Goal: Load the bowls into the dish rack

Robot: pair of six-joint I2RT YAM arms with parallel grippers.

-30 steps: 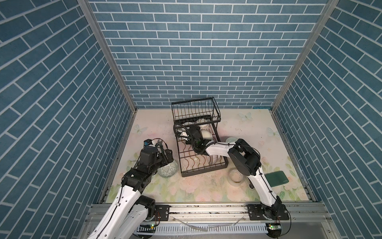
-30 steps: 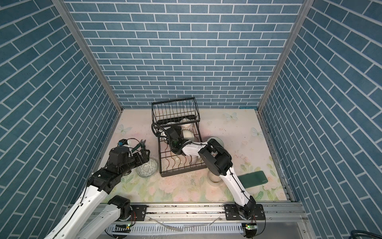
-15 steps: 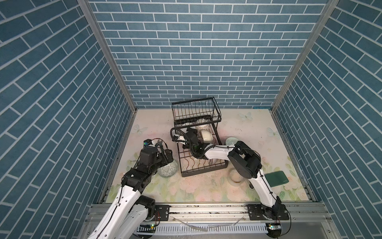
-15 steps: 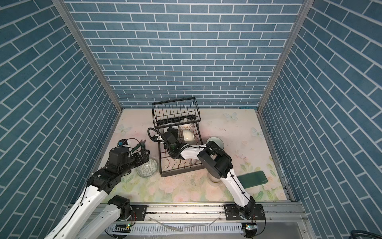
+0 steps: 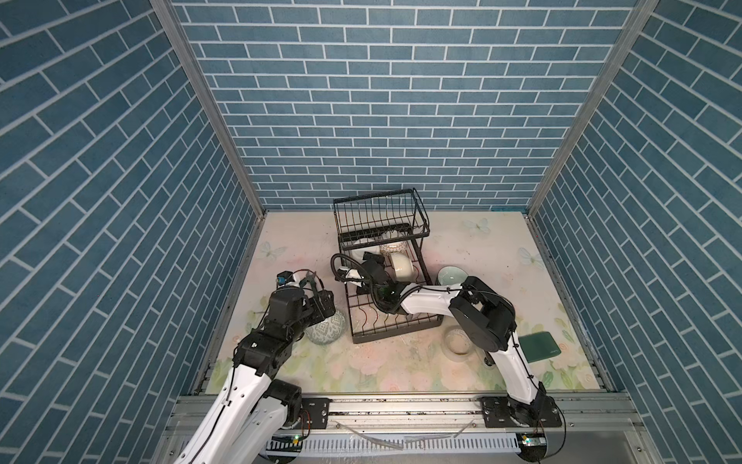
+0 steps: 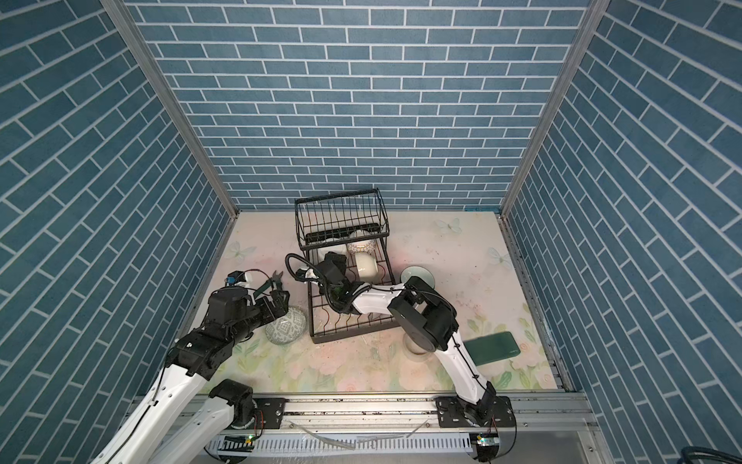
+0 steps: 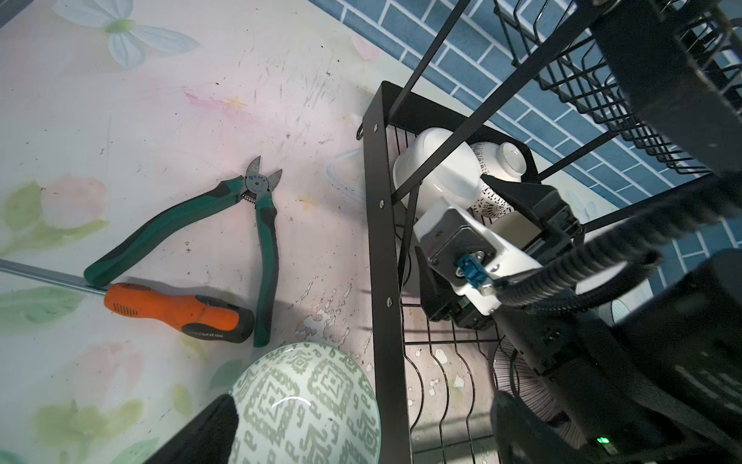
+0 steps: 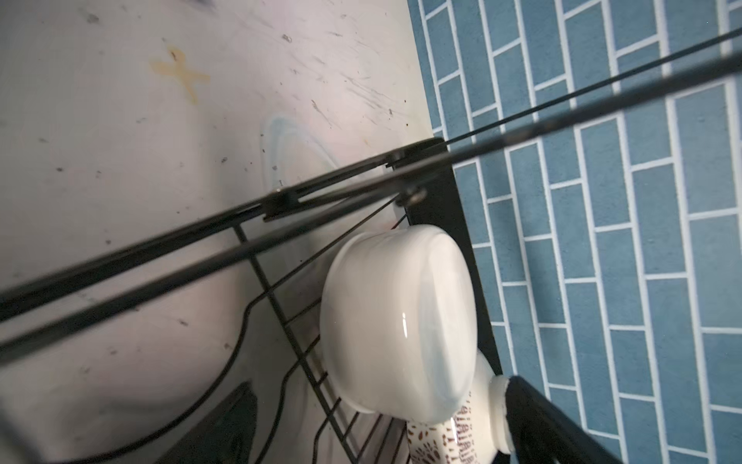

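Note:
The black wire dish rack (image 5: 417, 321) (image 6: 349, 335) stands mid-table. At the far end of its lower tray several bowls lean on edge: a white bowl (image 8: 401, 321) (image 5: 362, 244), a brown-patterned one (image 8: 461, 436) (image 5: 395, 249) and a cream one (image 5: 403, 267) (image 6: 366, 266). My right gripper (image 8: 385, 434) (image 5: 371, 259) is open inside the tray, just short of the white and patterned bowls, holding nothing. A green-lattice bowl (image 7: 309, 405) (image 5: 326, 328) sits on the table left of the rack. My left gripper (image 7: 361, 434) (image 5: 323, 299) hangs open over it. A pale green bowl (image 5: 451, 276) sits on the table right of the rack.
Green pliers (image 7: 257, 225) and an orange screwdriver (image 7: 180, 309) lie left of the rack, beyond the lattice bowl. A translucent tape ring (image 5: 457, 341) and a dark green flat case (image 5: 540, 347) lie at the front right. Blue brick walls close in three sides.
My right gripper has shifted a little toward the front inside the rack, away from the cream bowl, which stays standing in the tray. The left arm has not moved.

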